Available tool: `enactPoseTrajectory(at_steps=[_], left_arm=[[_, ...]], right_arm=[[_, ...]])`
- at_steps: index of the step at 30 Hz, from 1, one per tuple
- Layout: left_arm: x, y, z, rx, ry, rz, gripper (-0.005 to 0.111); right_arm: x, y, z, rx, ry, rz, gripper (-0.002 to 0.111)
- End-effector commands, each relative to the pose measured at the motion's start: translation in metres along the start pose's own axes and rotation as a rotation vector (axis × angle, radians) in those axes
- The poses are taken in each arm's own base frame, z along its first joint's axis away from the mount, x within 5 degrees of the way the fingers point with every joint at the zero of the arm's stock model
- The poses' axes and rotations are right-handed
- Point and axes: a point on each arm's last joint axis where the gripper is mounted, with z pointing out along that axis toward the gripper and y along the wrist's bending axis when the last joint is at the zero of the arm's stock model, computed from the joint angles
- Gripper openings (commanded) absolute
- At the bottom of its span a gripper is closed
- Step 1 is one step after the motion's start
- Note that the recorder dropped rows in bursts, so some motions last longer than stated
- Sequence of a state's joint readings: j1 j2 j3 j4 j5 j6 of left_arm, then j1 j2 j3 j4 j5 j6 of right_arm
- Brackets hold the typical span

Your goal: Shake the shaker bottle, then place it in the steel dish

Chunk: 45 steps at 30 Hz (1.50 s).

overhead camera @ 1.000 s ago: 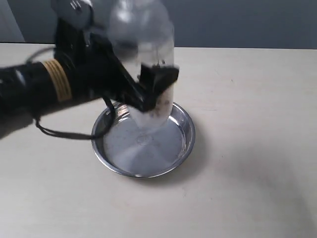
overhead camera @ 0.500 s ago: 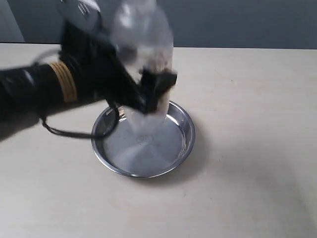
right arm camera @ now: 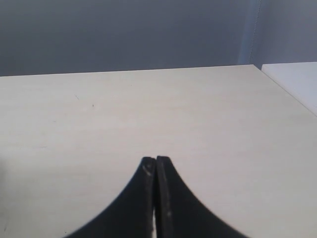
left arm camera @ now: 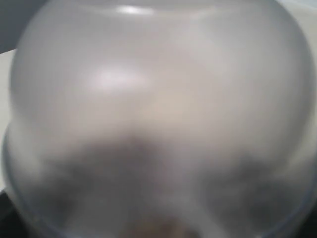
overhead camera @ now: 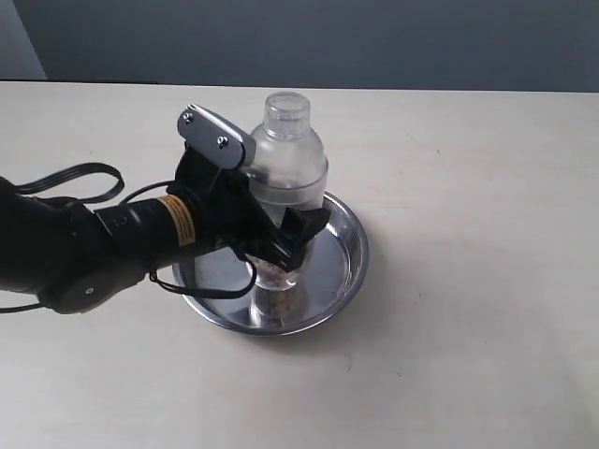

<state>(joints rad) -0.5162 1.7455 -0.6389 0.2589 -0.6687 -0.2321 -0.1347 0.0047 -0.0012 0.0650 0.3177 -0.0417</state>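
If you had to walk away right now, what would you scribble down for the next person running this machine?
Grippers: the left gripper is shut on the shaker bottle; the right gripper is shut, empty, over the table.
Things: the bottle is held upright inside the steel dish, base just above its floor.
Done: a second ago the bottle was raised and blurred; now it is being lowered into the dish.
Left: set the bottle down, open the left gripper and back off without tipping the bottle.
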Motion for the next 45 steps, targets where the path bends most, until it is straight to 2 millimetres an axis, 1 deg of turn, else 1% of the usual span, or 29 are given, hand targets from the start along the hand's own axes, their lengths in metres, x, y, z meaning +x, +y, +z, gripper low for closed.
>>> enactPoseTrajectory(at_steps=[1,7,12,17,20,22,23,24,26,29,30,33,38,41,45], left_arm=[[0.006,0.002,0.009,0.009,-0.064,-0.023,0.0],[0.016,0.002,0.016,0.02,-0.068,-0.03,0.0],[0.015,0.002,0.016,0.024,-0.086,-0.031,0.0],[0.018,0.004,0.016,0.012,-0.05,-0.04,0.0],[0.017,0.006,0.015,0.038,-0.064,-0.089,0.001],[0.014,0.007,0.014,0.067,-0.091,-0.064,0.008],[0.013,0.008,0.014,0.082,-0.106,-0.053,0.015],[0.012,0.009,0.013,0.096,-0.119,-0.043,0.025],[0.012,0.013,0.012,0.102,-0.121,-0.051,0.048],[0.014,0.022,0.01,0.086,-0.099,-0.044,0.095],[0.014,0.022,0.01,0.097,-0.092,-0.029,0.106],[0.014,0.021,0.008,0.166,-0.098,-0.017,0.105],[0.011,0.019,0.006,0.193,-0.115,-0.054,0.105],[0.004,0.02,0.003,0.18,-0.144,-0.056,0.105],[-0.01,0.027,-0.005,0.152,-0.194,-0.05,0.105]], right_arm=[[-0.001,0.0,0.0,0.004,-0.017,0.0,-0.001],[-0.001,0.0,0.0,0.004,-0.017,0.0,-0.001],[-0.001,0.0,0.0,0.004,-0.017,0.0,-0.001],[-0.001,0.0,0.0,0.004,-0.017,0.0,-0.001],[-0.001,0.0,0.0,0.004,-0.017,0.0,-0.001],[-0.001,0.0,0.0,0.004,-0.017,0.0,-0.001],[-0.001,0.0,0.0,0.004,-0.017,0.0,-0.001],[-0.001,0.0,0.0,0.004,-0.017,0.0,-0.001],[-0.001,0.0,0.0,0.004,-0.017,0.0,-0.001],[-0.001,0.0,0.0,0.004,-0.017,0.0,-0.001],[-0.001,0.0,0.0,0.004,-0.017,0.0,-0.001],[-0.001,0.0,0.0,0.004,-0.017,0.0,-0.001],[-0.001,0.0,0.0,0.004,-0.017,0.0,-0.001],[-0.001,0.0,0.0,0.004,-0.017,0.0,-0.001],[-0.001,0.0,0.0,0.004,-0.017,0.0,-0.001]])
